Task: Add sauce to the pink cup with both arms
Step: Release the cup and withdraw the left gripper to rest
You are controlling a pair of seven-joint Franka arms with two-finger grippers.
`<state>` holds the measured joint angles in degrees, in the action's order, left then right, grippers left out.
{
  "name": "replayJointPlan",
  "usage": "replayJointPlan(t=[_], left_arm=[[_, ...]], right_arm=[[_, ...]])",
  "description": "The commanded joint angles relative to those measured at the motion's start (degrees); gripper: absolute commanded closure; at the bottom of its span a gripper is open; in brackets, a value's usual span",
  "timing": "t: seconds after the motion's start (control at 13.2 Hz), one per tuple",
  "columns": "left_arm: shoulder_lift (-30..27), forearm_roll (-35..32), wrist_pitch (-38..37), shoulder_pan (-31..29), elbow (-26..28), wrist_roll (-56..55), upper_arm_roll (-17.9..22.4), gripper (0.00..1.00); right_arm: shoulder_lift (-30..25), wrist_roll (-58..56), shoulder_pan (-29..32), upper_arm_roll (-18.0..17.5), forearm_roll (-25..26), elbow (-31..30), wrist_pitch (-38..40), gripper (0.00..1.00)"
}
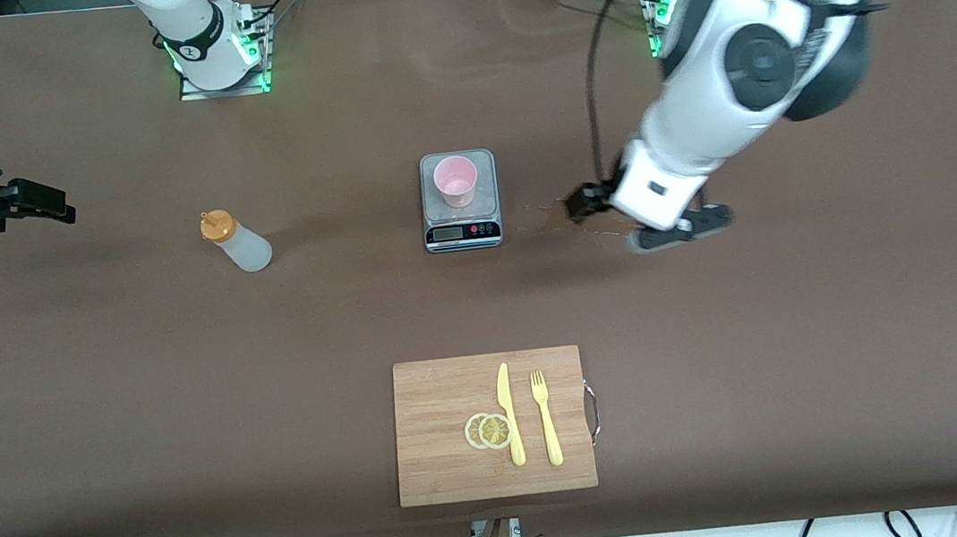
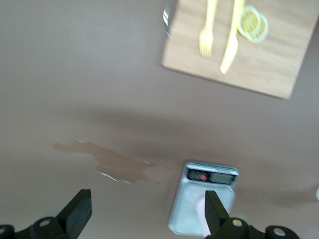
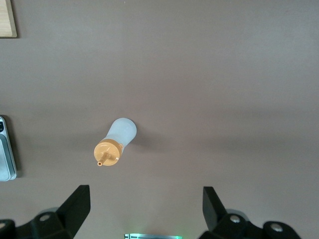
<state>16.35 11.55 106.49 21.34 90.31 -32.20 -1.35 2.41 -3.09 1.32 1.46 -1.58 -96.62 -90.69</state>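
Left gripper fingers spread wide, empty, above bare bench at the scale's three o'clock; right gripper equally wide left of the bottle, which stands upright at the scale's nine o'clock. The cup looks empty; a clumsy clamp might tip it

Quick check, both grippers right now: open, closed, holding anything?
Left gripper: open, empty, over bare table beside the scale.
Right gripper: open, empty, near the sauce.

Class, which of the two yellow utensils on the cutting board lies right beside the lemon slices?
The knife; its handle touches the lemon slices, while the fork lies apart.
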Motion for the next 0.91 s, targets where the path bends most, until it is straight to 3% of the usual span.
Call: replayJointPlan(t=[0.0, 0.45, 0.61, 0.83], left_arm=[[-2.63, -5.73, -3.56, -4.97, 0.39, 10.01, -0.23, 0.0], [-7.55, -7.16, -8.04, -17.98, 0.3, 21.99, -0.32, 0.0], [-8.7, -7.16, -9.37, -21.15, 0.3, 23.4, -0.41, 0.0], [-11.25, -7.16, -14.89, -22.65, 0.04, 23.58, -0.76, 0.0]], right_arm=[[1.62, -0.33, 0.08, -0.23, -0.27, 1.43, 1.31, 0.0], [3.74, -20.49, 1.31, 0.73, -0.44, 0.12, 4.29, 0.0], [3.74, -29.13, 1.31, 2.83, -4.46, -1.28, 3.94, 0.0], [5.48, -44.31, 1.57, 10.11, -15.61, -6.2, 3.24, 0.0]])
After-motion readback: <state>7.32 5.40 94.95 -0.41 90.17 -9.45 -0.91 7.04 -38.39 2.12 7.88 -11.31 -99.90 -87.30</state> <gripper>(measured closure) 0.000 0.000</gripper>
